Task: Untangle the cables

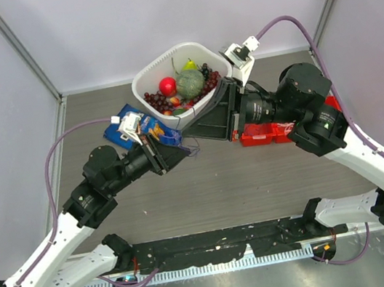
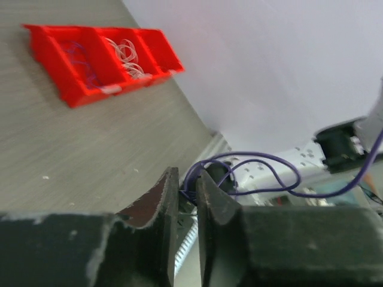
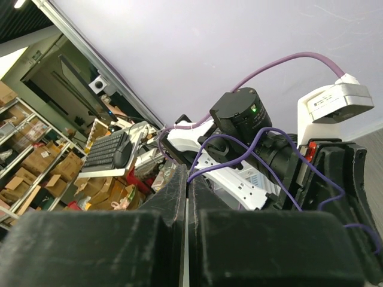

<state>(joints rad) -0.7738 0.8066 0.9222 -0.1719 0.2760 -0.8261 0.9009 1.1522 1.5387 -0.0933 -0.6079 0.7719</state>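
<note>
Purple-blue cable (image 2: 257, 155): held in the air just beside the red tray (image 2: 78, 95), on the side facing the chip bag (image 1: 117, 126). It is slack, with two or three loose loops hanging between the arms.

Left gripper (image 2: 187, 179): jaws narrowed to a slit, one end of the cable pinched in it. Right gripper (image 3: 187, 176): jaws pressed together, the cable running out from between them. The right gripper sits well above the left.

Red tray: white cable (image 2: 125, 54) coiled in the middle compartment. There are faint purple strands in the end compartment nearest the left wrist camera, too blurred to confirm. No red cable can be made out.

Fruit basket (image 1: 144, 85): to the left of the tray, toward the back wall.

Judgement: this is the separating step, late in the task, with one strand already lifted free. The next move calls for drawing the grippers slowly apart to pull out the loops, watching for a crossing that tightens into a knot, then laying the strand in a tray compartment.
</note>
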